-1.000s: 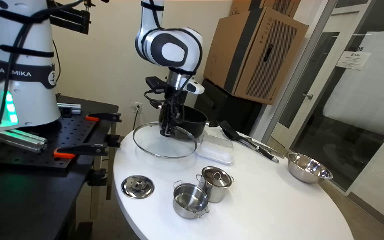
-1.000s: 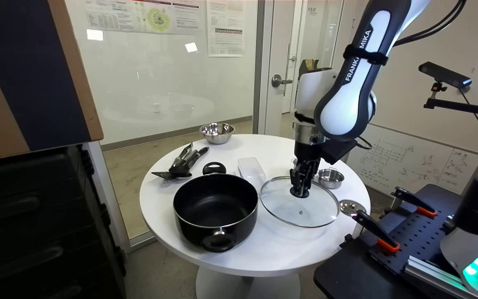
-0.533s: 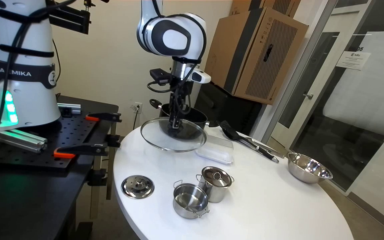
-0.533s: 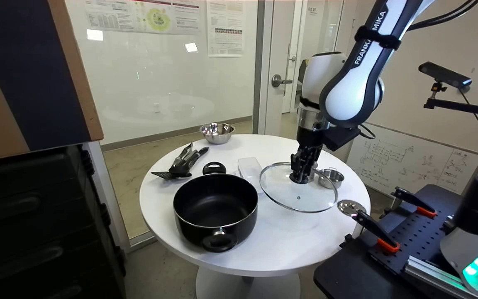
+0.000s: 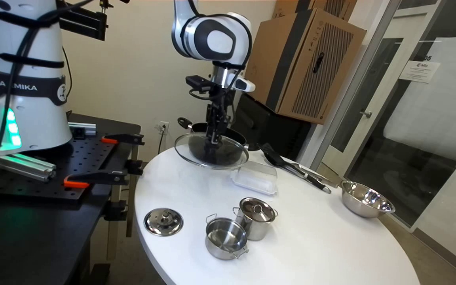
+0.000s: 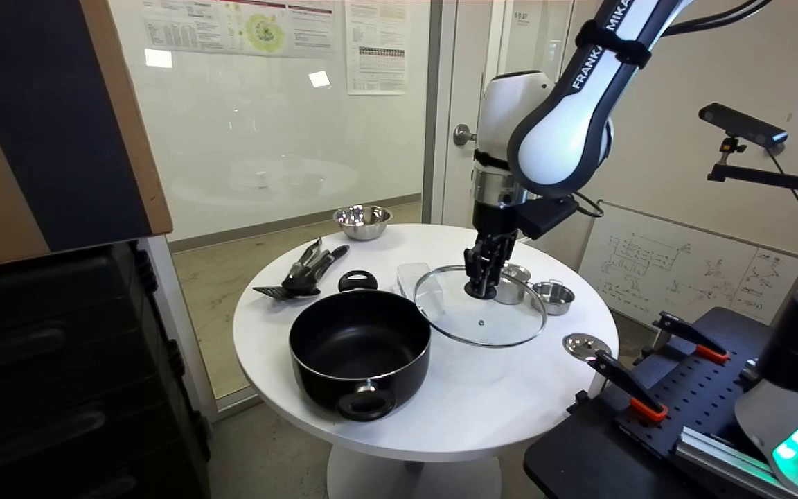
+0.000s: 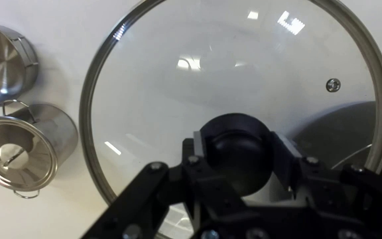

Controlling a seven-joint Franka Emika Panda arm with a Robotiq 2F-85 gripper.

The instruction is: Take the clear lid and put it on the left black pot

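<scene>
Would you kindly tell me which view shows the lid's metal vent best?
The wrist view: there the vent appears largest, a shiny, unobstructed disc in the lid. In an exterior view it is only a tiny dot; nowhere else can I make it out.

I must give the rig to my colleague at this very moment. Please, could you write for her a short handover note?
Gripper: fingers closed on the dark knob of the clear lid.
Black pot: on the white table, uncovered.
Clear lid: held above the table, mostly beside the pot, not on it.
Done: lid gripped and lifted.
To do: bring the lid over the pot, lower it on, release, back away. The lid might touch the pot on the way, so extra height first seems wise.
</scene>
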